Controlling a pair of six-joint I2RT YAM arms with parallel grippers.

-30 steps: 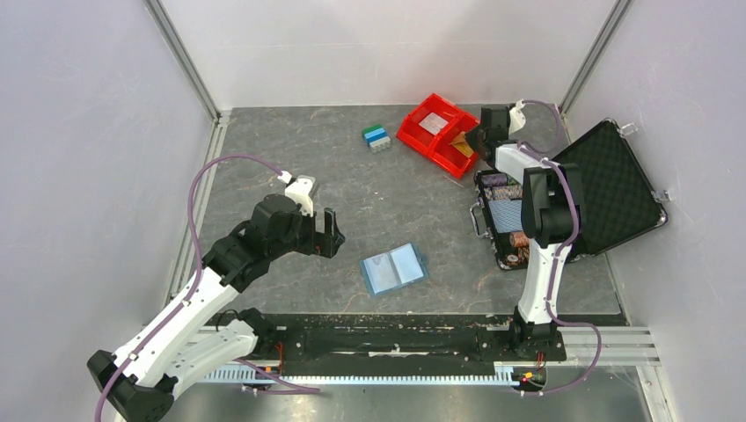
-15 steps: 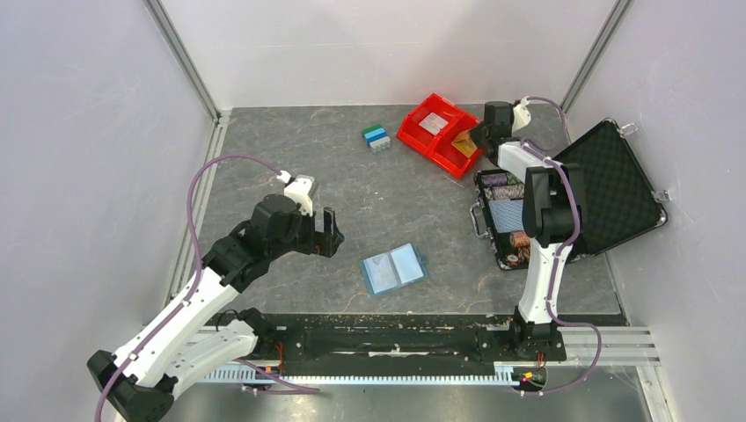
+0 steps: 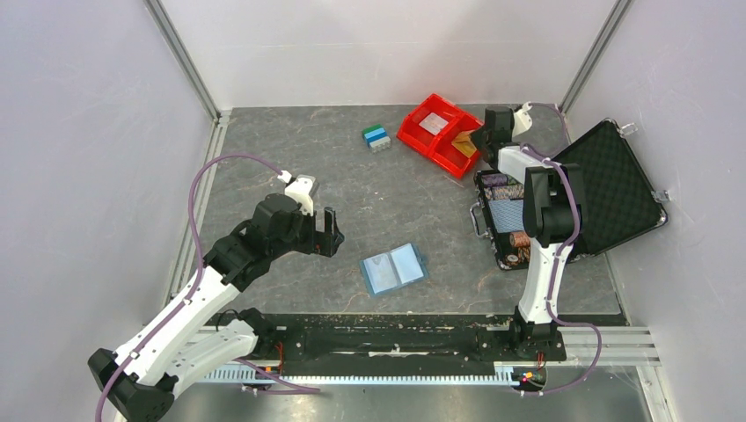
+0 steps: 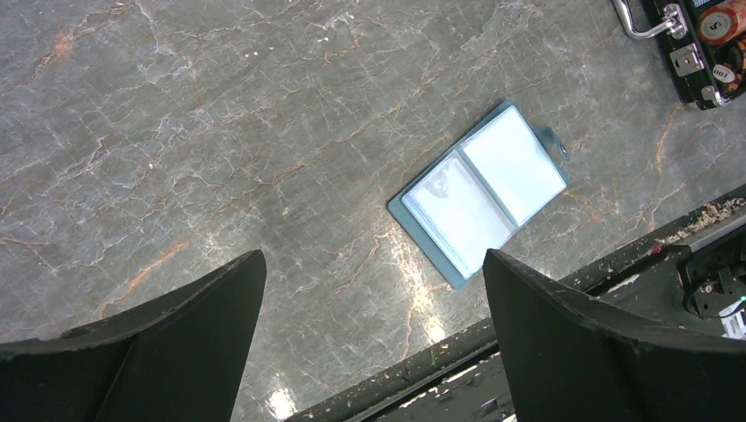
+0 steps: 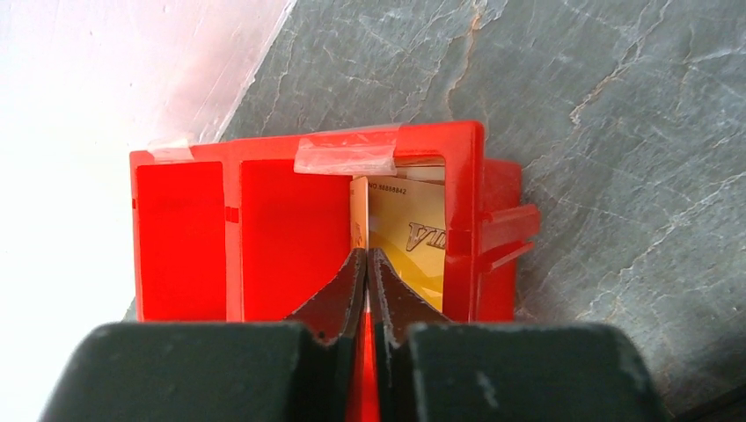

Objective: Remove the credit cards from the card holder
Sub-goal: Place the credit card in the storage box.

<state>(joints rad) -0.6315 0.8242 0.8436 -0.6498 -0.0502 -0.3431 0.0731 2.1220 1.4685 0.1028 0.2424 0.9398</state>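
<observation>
Thin orange plastic credit card (image 5: 413,236), pinched edge-on in my right gripper (image 5: 365,255), red two-compartment plastic bin (image 5: 457,142) just beyond the fingertips: tip-only hold, may slip. My left gripper (image 4: 374,259): fingers spread, empty

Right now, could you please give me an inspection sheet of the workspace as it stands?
Surface: grey marbled table, with fine debris along its near edge.
Job's things: card holder spread open flat, nothing touching it; whitish card lying in the red bin, left compartment in the top view; orange card at the bin's other compartment.
Clutter: open black case holding poker chips and a blue deck; small coloured stack.
Grippers: left gripper open above the table; right gripper pinched on the orange card's edge.
Cables: purple cables loop along both arms.
Surroundings: white walls, metal corner posts.
</observation>
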